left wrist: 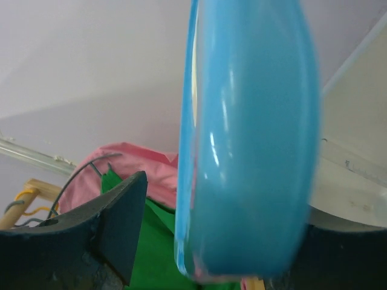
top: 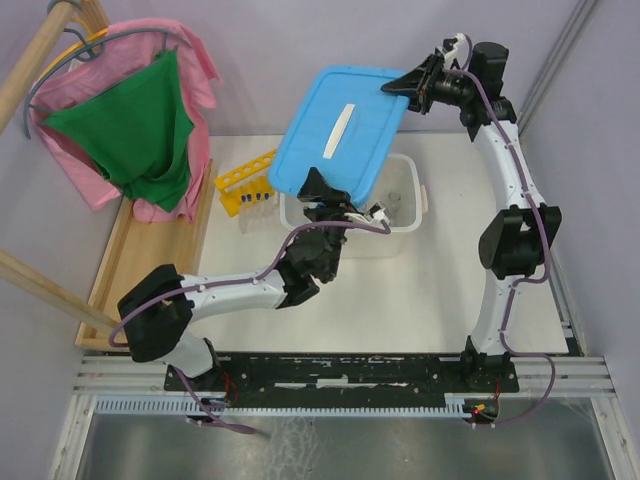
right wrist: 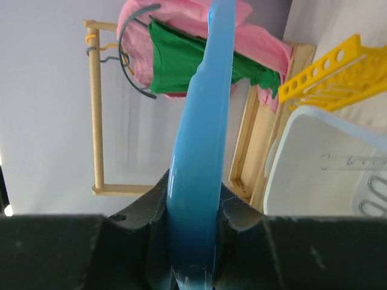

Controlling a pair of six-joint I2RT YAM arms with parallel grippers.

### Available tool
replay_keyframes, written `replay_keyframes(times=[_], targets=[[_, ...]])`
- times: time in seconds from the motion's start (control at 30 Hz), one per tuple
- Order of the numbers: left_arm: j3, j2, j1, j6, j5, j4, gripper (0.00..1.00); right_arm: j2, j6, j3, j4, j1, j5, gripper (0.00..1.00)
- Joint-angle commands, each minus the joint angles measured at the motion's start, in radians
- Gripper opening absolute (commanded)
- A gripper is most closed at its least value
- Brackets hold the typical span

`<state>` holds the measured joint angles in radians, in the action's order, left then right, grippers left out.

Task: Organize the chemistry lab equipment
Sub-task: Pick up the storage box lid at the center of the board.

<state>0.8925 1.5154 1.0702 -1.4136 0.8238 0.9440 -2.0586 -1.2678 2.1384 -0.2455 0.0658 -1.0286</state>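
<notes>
Right gripper (top: 418, 84) (right wrist: 196, 208) is closed on the far right corner of the blue lid (top: 340, 120) (right wrist: 202, 121). In the right wrist view both fingers (right wrist: 139, 220) are pressed against the lid's rim, one on each side. Left gripper (top: 326, 190) (left wrist: 236, 205) is set around the near edge of the same lid with its jaws spread. In the left wrist view a gap is seen between the left finger (left wrist: 121, 223) and the lid (left wrist: 254, 121), so no grip is made there.

The lid is held tilted above the white tub (top: 420, 195) (right wrist: 302, 157), covering its far left part; the tub's right side is left exposed. Metal loop handles, likely the metal tongs (right wrist: 375, 196), are seen inside the tub at the right edge of the right wrist view. Other contents are too faint to tell.

The yellow tube rack (top: 245, 175) (right wrist: 326, 78) is placed on the table (top: 440, 290) just left of the tub. Blue-capped tubes (top: 248, 202) are seen at its near side; whether they are seated in the holes cannot be told.

Further left, a pink cloth (top: 195, 60) and a green cloth (top: 140, 130) are hung on a hanger (right wrist: 130, 48) from a wooden frame (top: 140, 240) at the table's left edge.
</notes>
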Motion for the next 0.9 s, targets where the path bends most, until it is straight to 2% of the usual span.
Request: replay_keyframes(times=[0.0,0.13,0.27,0.37,0.5,0.6,0.67,0.7,0.77,0.87], targets=[[0.102,0.033,0.045,0.161,0.164,-0.036,0.73,-0.044,-0.081,0.128,0.145,-0.027,0.062,0.01],[0.184,0.082,0.078,0.229,0.226,-0.055,0.76,-0.091,-0.167,0.168,0.242,-0.048,0.119,0.01],[0.300,0.131,0.086,0.376,0.315,-0.119,0.80,-0.094,-0.118,0.167,0.229,-0.077,0.216,0.01],[0.397,0.137,0.083,0.699,0.345,-0.322,0.83,-0.069,-0.059,0.126,0.214,-0.100,0.295,0.01],[0.552,0.108,0.052,1.173,0.280,-0.737,0.84,0.014,0.059,0.016,0.172,-0.132,0.432,0.01],[0.650,0.074,-0.022,1.470,0.094,-0.972,0.84,0.069,0.139,-0.035,0.136,-0.154,0.511,0.01],[0.712,0.050,-0.124,1.690,-0.117,-1.122,0.84,0.095,0.146,-0.064,0.156,-0.172,0.538,0.01],[0.721,0.038,-0.211,1.782,-0.245,-1.156,0.84,0.105,0.150,-0.070,0.164,-0.179,0.546,0.01],[0.705,0.011,-0.342,1.951,-0.513,-1.148,0.83,0.120,0.162,-0.071,0.171,-0.190,0.556,0.01],[0.666,-0.002,-0.499,2.142,-0.783,-1.072,0.82,0.137,0.164,-0.068,0.196,-0.201,0.564,0.01]])
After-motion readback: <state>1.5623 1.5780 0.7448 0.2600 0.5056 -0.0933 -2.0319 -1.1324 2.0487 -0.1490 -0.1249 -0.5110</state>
